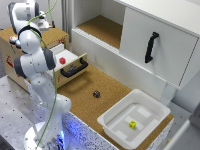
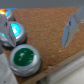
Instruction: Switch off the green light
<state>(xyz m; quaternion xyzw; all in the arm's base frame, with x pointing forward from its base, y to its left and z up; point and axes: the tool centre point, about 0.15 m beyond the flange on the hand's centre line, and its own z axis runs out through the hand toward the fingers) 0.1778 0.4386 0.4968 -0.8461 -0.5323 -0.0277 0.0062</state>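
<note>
Nearest the wrist camera sits the green light (image 2: 25, 58) on a brown cork surface (image 2: 47, 30), with the blue-capped button (image 2: 13, 32) just beside it. Both gripper fingers show blurred beyond the green light; the jaws are apart.

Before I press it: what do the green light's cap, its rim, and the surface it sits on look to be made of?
The green light: the cap looks like glossy, dark green plastic with soft highlights. Its pale silvery rim could be metal or metallic-finished plastic; the blur leaves that open. The surface around it is speckled matte brown, probably cork or chipboard. Two pale fingers show, too blurred to judge.
</note>
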